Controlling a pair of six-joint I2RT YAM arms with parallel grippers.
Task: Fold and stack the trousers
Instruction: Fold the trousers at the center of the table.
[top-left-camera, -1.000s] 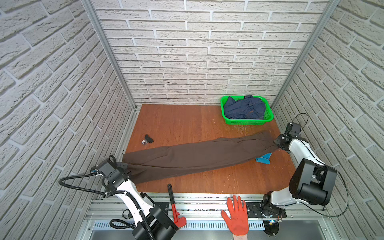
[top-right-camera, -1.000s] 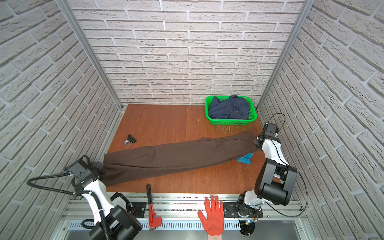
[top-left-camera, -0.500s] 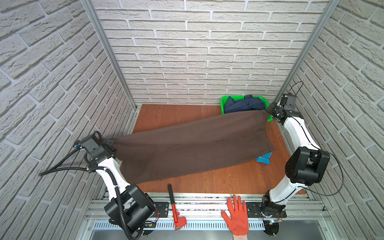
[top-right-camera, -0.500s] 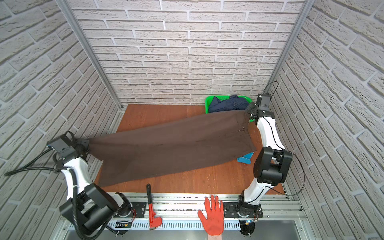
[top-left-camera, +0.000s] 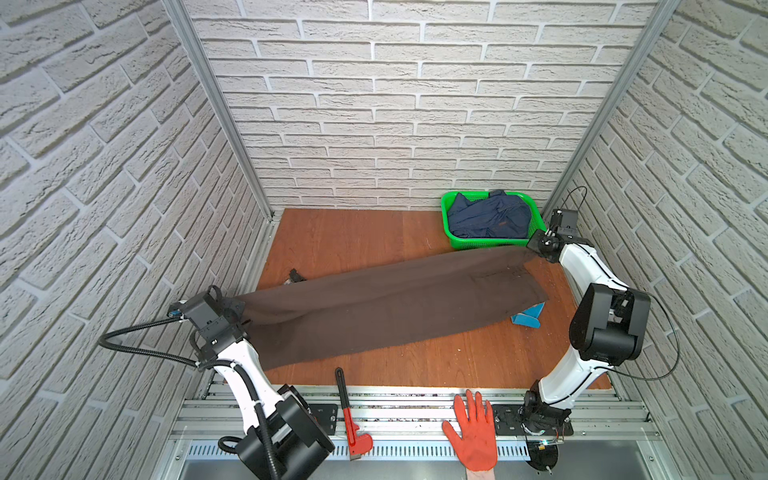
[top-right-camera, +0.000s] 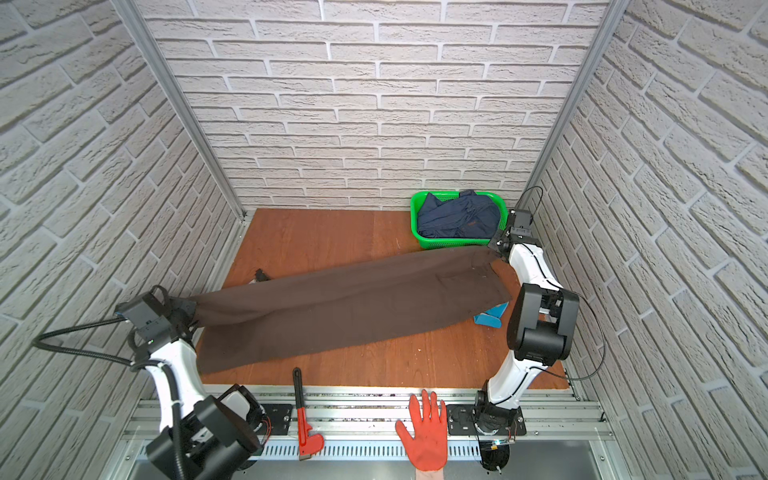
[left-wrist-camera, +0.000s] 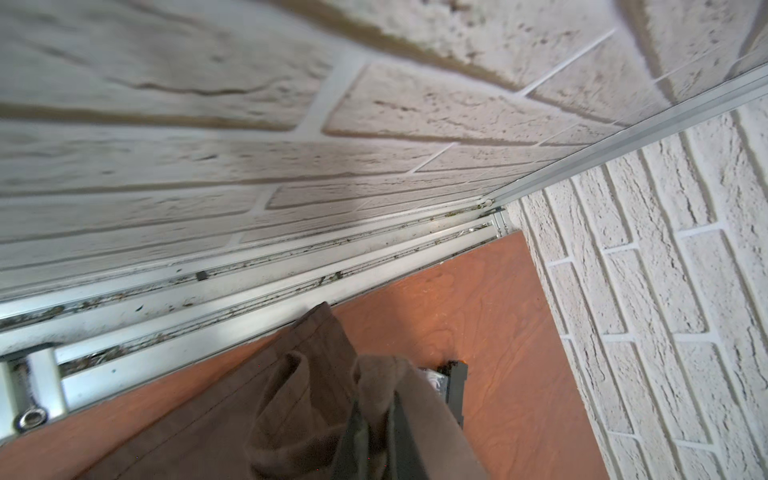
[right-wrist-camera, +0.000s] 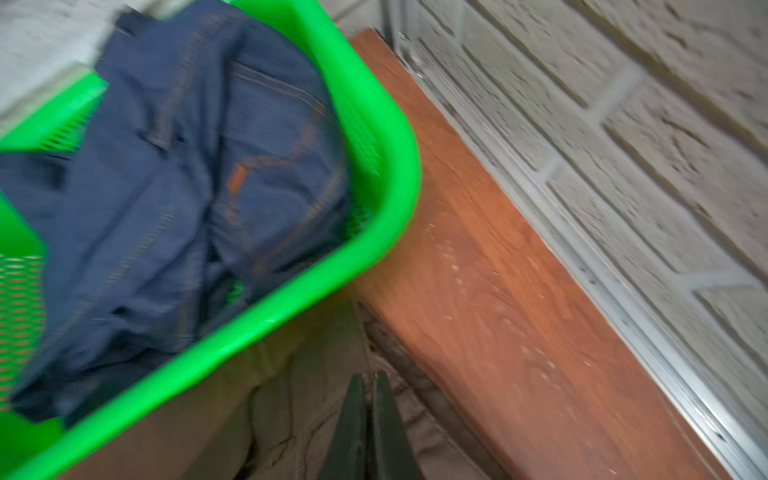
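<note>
- The dark brown trousers (top-left-camera: 395, 307) stretch lengthwise across the wooden bench (top-left-camera: 353, 237), held between the 2 arms, in both top views.
- The left tool (top-left-camera: 243, 309) is closed tight on the leg-hem end; the left wrist view shows bunched brown fabric (left-wrist-camera: 291, 395) pinched between its fingers (left-wrist-camera: 405, 436).
- The right tool (top-left-camera: 534, 245) is clamped shut on the waist end, just in front of the green basket (top-left-camera: 446, 216); in the right wrist view its fingers (right-wrist-camera: 386, 415) meet over the cloth.
- The upper edge runs taut between the tools and the rest hangs toward the bench; contact below cannot be told.
- A dark blue denim garment (top-left-camera: 490, 216) fills the basket.
- A blue object (top-left-camera: 528, 318) peeks out near the waist end, and a small black object (top-left-camera: 296, 275) lies behind the legs.
- A red wrench (top-left-camera: 347, 409) and an orange glove (top-left-camera: 473, 432) sit at the front rail.
</note>
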